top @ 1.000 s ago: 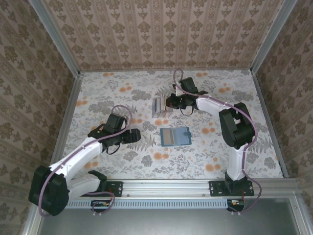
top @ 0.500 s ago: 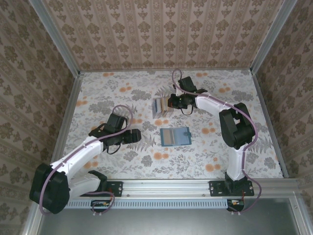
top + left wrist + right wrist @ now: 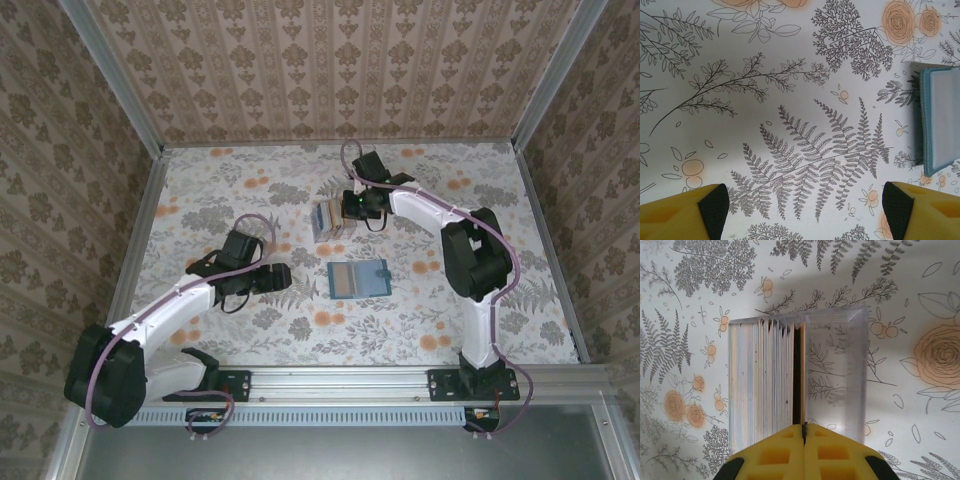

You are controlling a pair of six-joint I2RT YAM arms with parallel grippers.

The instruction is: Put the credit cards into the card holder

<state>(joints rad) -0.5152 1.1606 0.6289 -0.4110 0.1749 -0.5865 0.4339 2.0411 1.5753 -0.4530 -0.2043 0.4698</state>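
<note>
Right wrist view: the right gripper (image 3: 804,429), jaws together, is at the credit cards (image 3: 762,385) standing in the clear box (image 3: 837,380), apparently picking one, which next needs carrying to the card holder (image 3: 358,279) lying unfolded mid-counter, near the spread left gripper (image 3: 805,212).

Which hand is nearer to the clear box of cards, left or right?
Right. The right hand hangs over the clear box at its cards; the left hand is far off, near-left of it.
</note>
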